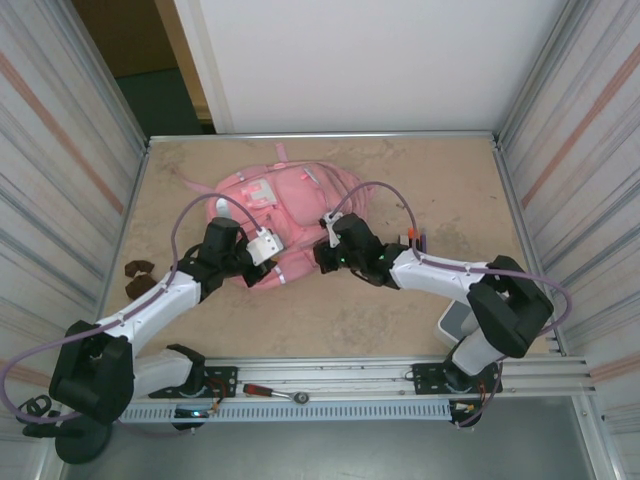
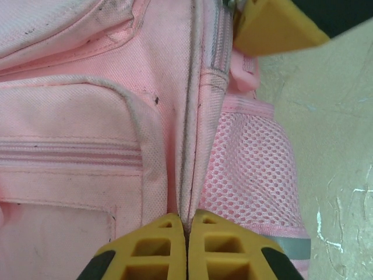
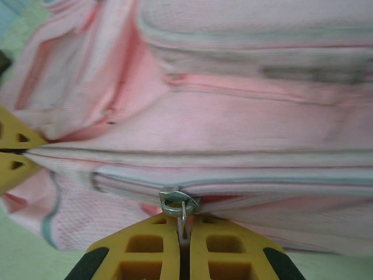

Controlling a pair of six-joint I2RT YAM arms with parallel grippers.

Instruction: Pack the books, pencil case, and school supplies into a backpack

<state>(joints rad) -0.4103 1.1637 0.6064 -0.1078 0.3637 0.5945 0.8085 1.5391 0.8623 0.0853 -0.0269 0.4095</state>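
Two arm bases sit on a metal rail (image 1: 350, 385) along the bottom of the top view, with a red-handled tool (image 1: 268, 390) lying on it. Past the rail the table (image 1: 330, 320) is a pale beige slab, mottled and scuffed (the left wrist view shows white scratches in it). Two dark brown bits (image 1: 135, 268) lie at its left edge; what they are cannot be told.

Both arms reach inward to mid-frame. The left gripper (image 1: 268, 258) has its yellow fingers pressed together on a seam of the backpack (image 1: 285, 200), beside the mesh pocket (image 2: 253, 169); in its wrist view (image 2: 186, 224) the fabric edge runs straight into the closed fingers. The right gripper (image 1: 325, 250) is clamped on the zip pull (image 3: 179, 204), whose metal tab drops between the shut fingers (image 3: 183, 228). The two grippers are close together along the bag's lower edge.

Just right of the right wrist lie the supplies (image 1: 415, 238), small orange and purple pieces on the table.

The backpack lies flat, pink, in the upper centre of the frame, short of the far edge. Striped panels (image 1: 60, 150) close in both sides, a white wall (image 1: 370, 60) stands behind, and a doorway (image 1: 150, 60) opens at upper left.
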